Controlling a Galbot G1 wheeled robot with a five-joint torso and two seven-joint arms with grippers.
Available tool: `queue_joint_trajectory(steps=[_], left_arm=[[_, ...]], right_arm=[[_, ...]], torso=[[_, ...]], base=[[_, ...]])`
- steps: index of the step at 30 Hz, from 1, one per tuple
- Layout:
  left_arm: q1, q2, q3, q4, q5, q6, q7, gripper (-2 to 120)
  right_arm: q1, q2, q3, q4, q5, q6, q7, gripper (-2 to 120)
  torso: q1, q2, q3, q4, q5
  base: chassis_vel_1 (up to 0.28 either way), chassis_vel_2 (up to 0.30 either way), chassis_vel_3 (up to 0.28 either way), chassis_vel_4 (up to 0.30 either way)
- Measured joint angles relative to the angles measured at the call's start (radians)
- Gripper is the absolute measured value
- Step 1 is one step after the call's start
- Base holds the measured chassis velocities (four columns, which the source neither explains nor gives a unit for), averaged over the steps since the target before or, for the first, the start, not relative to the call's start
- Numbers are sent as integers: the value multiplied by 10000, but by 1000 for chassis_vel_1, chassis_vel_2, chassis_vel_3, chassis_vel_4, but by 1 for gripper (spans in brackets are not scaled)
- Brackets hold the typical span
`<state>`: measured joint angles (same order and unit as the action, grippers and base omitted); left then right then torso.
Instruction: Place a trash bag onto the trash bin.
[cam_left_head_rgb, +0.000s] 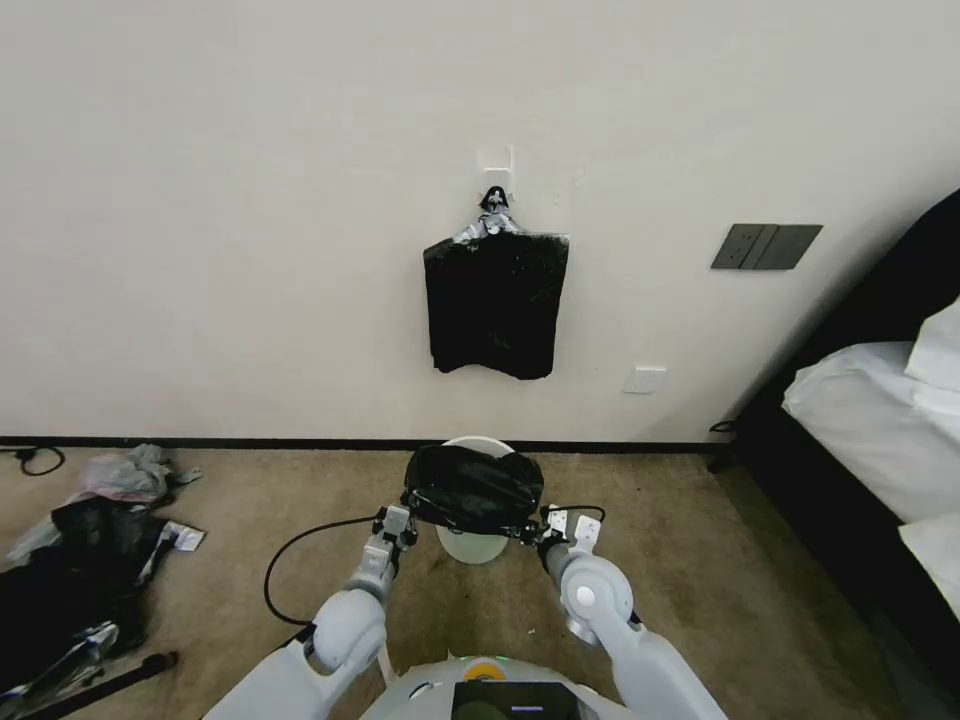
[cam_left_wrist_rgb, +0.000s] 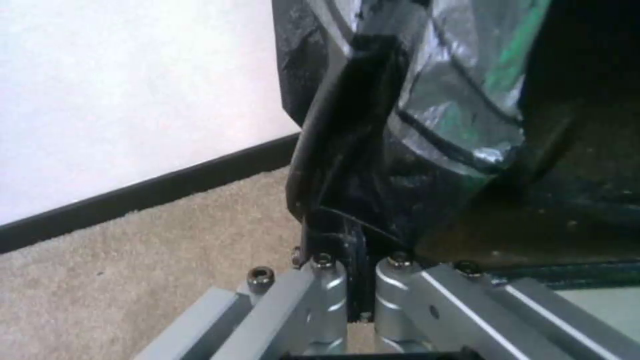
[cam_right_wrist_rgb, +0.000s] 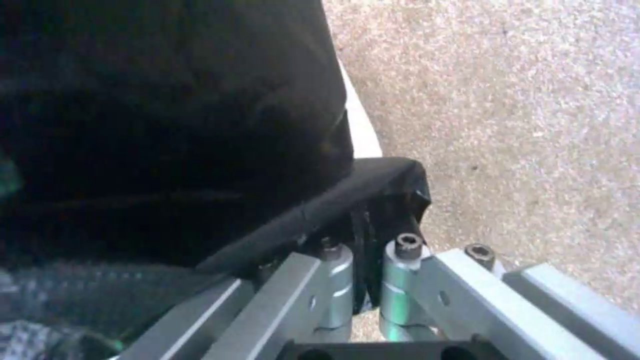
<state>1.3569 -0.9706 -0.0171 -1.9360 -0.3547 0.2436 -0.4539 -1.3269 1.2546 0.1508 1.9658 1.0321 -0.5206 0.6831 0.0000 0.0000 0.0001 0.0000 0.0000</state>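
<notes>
The trash bag (cam_left_head_rgb: 473, 487), glossy black film, is stretched between my two grippers over the top of the trash bin (cam_left_head_rgb: 472, 548). The bin is cream-white; its far rim shows behind the bag and its lower wall below it. My left gripper (cam_left_head_rgb: 403, 522) is shut on the bag's left edge and my right gripper (cam_left_head_rgb: 546, 527) on its right edge. In the left wrist view the film (cam_left_wrist_rgb: 440, 115) wraps over the closed left gripper (cam_left_wrist_rgb: 343, 165). In the right wrist view the bag (cam_right_wrist_rgb: 167, 125) folds over the shut right gripper (cam_right_wrist_rgb: 377, 200), with a sliver of bin wall (cam_right_wrist_rgb: 360, 125) beside it.
A flat bundle of black bags (cam_left_head_rgb: 495, 300) hangs from a wall hook above the bin. A heap of black and grey plastic (cam_left_head_rgb: 80, 545) lies on the carpet at left. A bed (cam_left_head_rgb: 880, 420) stands at right. A black cable (cam_left_head_rgb: 295, 555) loops near my left arm.
</notes>
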Motion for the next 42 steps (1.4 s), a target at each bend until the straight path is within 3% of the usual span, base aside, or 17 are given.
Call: queue_joint_trajectory(steps=[12, 15, 16, 25, 32, 36, 39, 42], left_arm=[[34, -134, -36, 369, 23, -159, 196, 0], [194, -110, -128, 239, 33, -205, 217, 7], [388, -53, -211, 88, 71, -210, 229, 15], [1460, 210, -683, -663, 456, -319, 322, 43], [2464, 304, -1032, -1271, 973, -843, 354, 74], [2763, 268, -1179, -1472, 1108, -1052, 353, 83], [3078, 225, -1353, -1718, 1304, -1328, 351, 97], [3285, 148, -1491, -1847, 1440, -1541, 356, 99]], right_arm=[[-214, -110, 20, 38, -65, 76, -458, 0], [-365, -183, 29, 244, -133, 102, -533, 0], [-512, -256, 28, 450, -260, 114, -596, 5], [-1365, -671, 67, 1623, -654, 135, -869, 35], [-2140, -1021, 80, 2477, -1138, 144, -1138, 64], [-2531, -1258, 109, 2694, -1595, 256, -1505, 76], [-2970, -1525, 142, 2934, -2202, 541, -2046, 89], [-3271, -1703, 141, 3160, -2632, 766, -2433, 98]], torso=[[0, 0, 0, 0, 1], [0, 0, -1, -1, 0], [0, 1, -1, 0, 0], [0, 0, -2, 0, 0], [0, 1, -2, 0, 1], [-1, 1, -2, 0, 1], [0, 1, -2, 0, 1], [-1, 1, -2, -1, 0]], base=[[0, 0, 0, 0], [0, 0, 0, 0], [0, 0, 0, 0], [0, 0, 0, 0], [0, 0, 0, 0], [0, 0, 0, 0], [0, 0, 0, 0], [0, 0, 0, 0]])
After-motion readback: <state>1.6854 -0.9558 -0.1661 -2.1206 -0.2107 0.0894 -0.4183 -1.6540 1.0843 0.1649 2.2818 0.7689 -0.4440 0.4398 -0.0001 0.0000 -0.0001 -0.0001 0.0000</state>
